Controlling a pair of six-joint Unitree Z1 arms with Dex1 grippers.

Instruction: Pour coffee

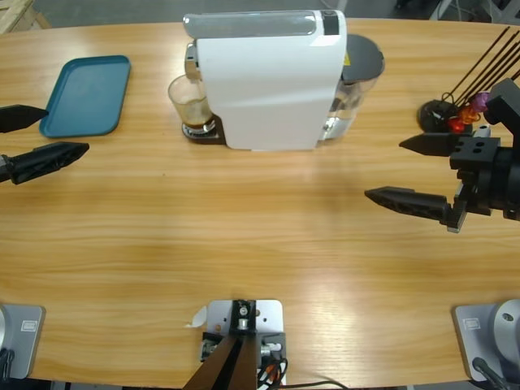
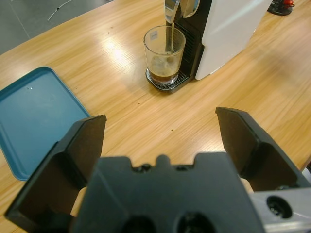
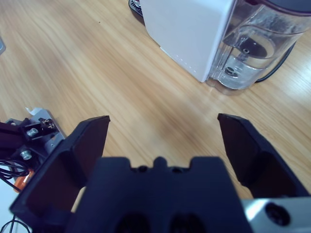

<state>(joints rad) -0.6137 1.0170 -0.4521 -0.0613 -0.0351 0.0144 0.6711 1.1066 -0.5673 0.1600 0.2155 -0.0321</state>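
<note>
Glass [image 2: 164, 57]: stood on the drip grate under the spout of the white coffee machine [image 1: 272, 77], placed to catch the brew.
Coffee [image 2: 163, 76]: shallow dark layer at the glass bottom.
Left gripper [image 2: 160, 145]: spread wide, empty, aimed at the glass, well apart.
Right gripper [image 3: 163, 145]: spread, empty, facing the water tank [image 3: 252, 48].
Surface: long wooden table [image 1: 244, 236]; blue tray [image 1: 87, 93] lay near the left gripper.

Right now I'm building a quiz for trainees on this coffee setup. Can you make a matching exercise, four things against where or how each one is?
Things:
1. glass
2. tray
3. water tank
4. left gripper

Places or states:
A. bare, at the table's far left
B. open, holding nothing
C. on the drip grate under the spout, a little coffee in it
D. at the machine's end away from the glass

Pairs: 1-C, 2-A, 3-D, 4-B
</note>
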